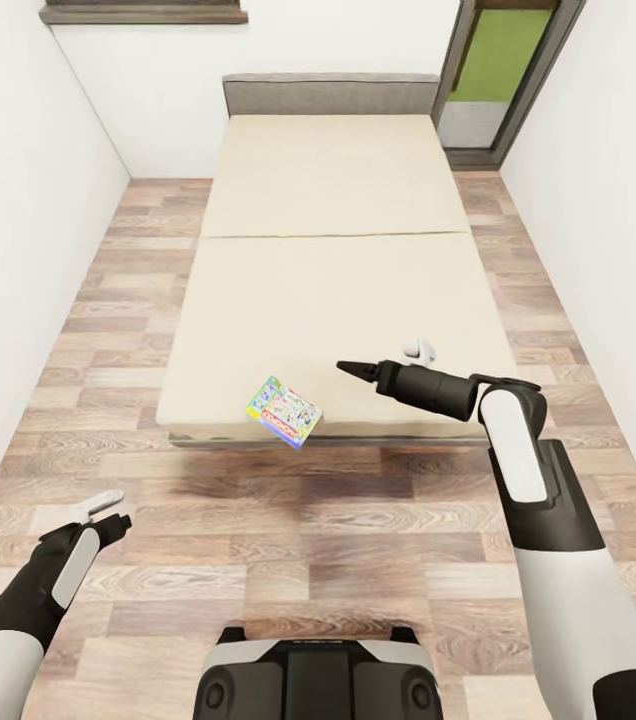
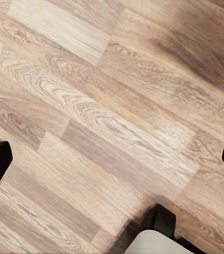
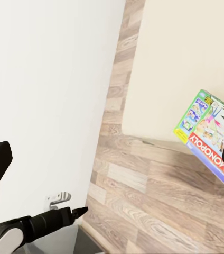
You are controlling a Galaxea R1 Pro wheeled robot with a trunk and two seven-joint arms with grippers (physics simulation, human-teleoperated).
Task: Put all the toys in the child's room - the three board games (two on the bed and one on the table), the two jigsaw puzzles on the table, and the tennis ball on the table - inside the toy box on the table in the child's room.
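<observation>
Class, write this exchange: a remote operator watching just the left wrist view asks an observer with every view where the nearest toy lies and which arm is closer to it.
Operator: I see floorboards. Is a toy nearby?
Observer: Yes. A green-bordered board game lies at the foot of the bed, one corner overhanging the edge.
Operator: Which arm is closer to it?
Observer: The right gripper. It hovers over the mattress beside the game, open and not touching it.
</observation>
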